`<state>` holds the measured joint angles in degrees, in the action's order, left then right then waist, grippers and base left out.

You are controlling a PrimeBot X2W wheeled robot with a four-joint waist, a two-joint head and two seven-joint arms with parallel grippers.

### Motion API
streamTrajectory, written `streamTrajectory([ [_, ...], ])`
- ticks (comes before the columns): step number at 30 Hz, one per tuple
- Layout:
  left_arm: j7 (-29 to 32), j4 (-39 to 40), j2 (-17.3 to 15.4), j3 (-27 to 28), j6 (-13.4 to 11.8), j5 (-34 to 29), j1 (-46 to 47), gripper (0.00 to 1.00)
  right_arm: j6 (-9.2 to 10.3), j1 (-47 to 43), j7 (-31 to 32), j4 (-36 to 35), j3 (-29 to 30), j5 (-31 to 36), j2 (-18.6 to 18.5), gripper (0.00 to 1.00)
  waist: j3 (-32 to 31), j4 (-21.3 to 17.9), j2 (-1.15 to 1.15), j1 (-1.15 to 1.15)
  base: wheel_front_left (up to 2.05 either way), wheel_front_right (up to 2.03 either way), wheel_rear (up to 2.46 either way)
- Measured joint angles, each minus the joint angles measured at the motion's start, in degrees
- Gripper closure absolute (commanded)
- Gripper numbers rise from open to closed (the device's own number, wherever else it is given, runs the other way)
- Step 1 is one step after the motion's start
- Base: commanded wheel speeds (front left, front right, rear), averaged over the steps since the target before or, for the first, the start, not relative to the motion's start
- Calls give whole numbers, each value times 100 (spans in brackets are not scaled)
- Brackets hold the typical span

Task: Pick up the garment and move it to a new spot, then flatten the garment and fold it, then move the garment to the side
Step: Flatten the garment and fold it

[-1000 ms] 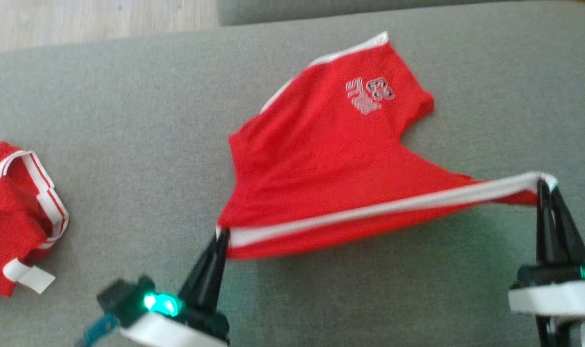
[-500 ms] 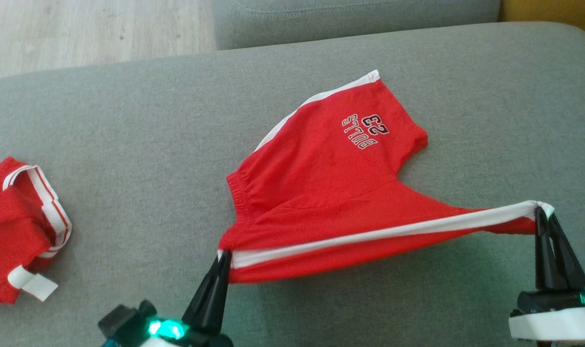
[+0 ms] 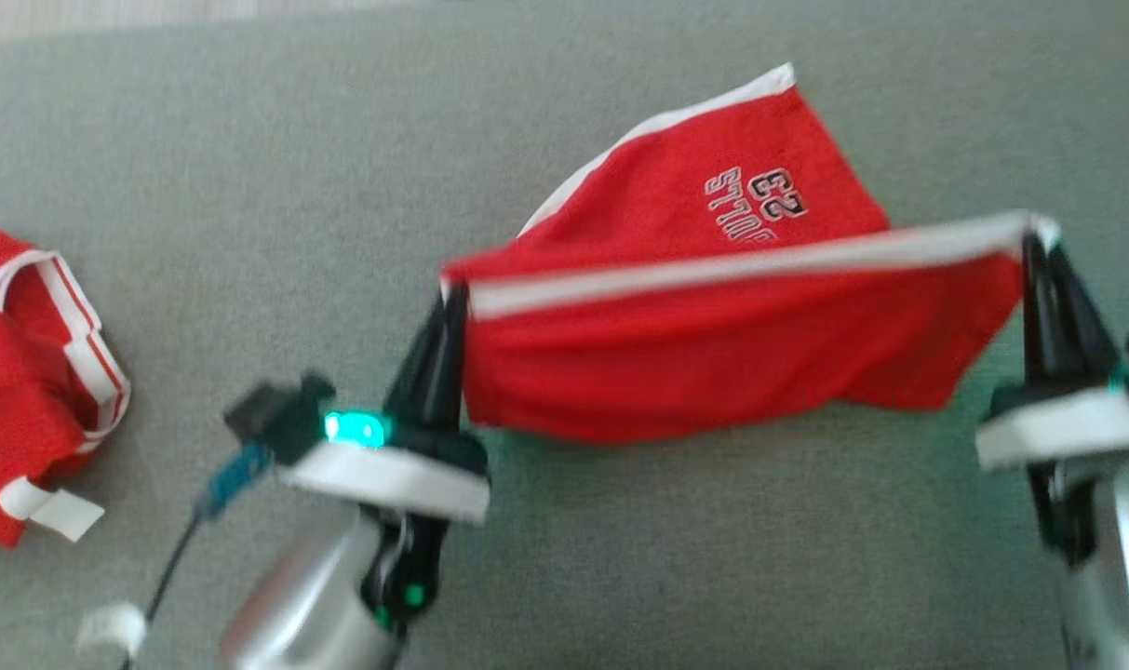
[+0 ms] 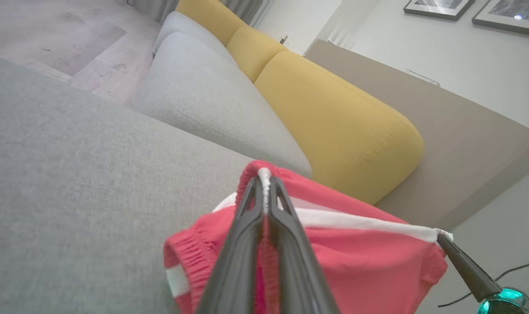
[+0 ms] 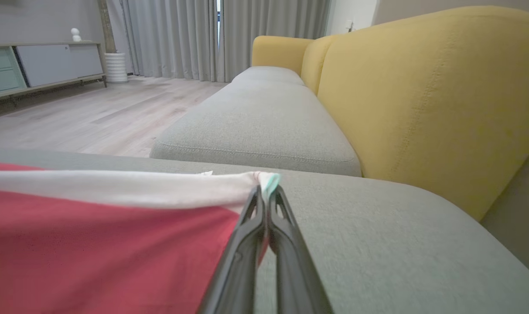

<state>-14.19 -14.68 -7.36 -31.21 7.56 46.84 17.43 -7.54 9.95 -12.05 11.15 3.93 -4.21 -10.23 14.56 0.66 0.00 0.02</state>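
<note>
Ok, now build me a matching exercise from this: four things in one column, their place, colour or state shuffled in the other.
Things:
1. shorts
2. second red garment
3. left gripper
4. sofa backrest

Place, colour or state:
A. yellow, standing upright
B. hanging from its taut white stripe
C. lying crumpled on the grey cushion, untouched
D. shut on the stripe's elastic-waist end

Pairs: 1-B, 2-C, 3-D, 4-A

A: What does the right gripper (image 5: 267, 191) clamp between its dark fingers?
B: The white-banded corner of a red fabric garment (image 5: 94, 244), stretched taut above the grey woven seat cushion (image 5: 377, 244), with a yellow upholstered backrest (image 5: 425, 96) beyond.
</note>
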Motion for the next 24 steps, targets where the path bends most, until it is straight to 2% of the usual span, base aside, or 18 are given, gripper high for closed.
streamTrajectory([
  [5,-7,-580,233,324,-124,-63,785,100,0,1203,-3,758,-457,-102,-332,100,377,77,0,1,0,0,0],
  [11,-10,-1090,314,542,-162,-107,1180,100,0,2394,103,1739,-1285,-363,-621,100,712,139,0,0,0,0,0],
  [15,-11,-1233,392,766,-183,-229,1373,100,0,3095,245,2403,-1709,-438,-682,100,874,194,0,0,0,0,0],
  [20,-25,-1354,474,1083,-167,-495,1557,100,0,3777,87,2995,-2139,-566,-672,98,1004,249,0,0,0,0,0],
  [21,-25,-1381,487,1152,-167,-541,1562,75,0,3871,34,3099,-2216,-577,-669,68,1012,245,0,-1,0,0,0],
  [22,-25,-1411,498,1206,-166,-587,1561,21,0,3945,-13,3209,-2257,-588,-654,6,1014,238,0,-1,0,0,0],
  [23,-25,-1435,504,1257,-154,-639,1561,0,0,4004,-60,3298,-2286,-589,-639,0,1010,229,0,-1,0,0,0],
  [24,-26,-1455,511,1300,-151,-679,1560,0,0,4034,-116,3361,-2276,-598,-631,0,1000,221,0,-1,0,0,0],
])
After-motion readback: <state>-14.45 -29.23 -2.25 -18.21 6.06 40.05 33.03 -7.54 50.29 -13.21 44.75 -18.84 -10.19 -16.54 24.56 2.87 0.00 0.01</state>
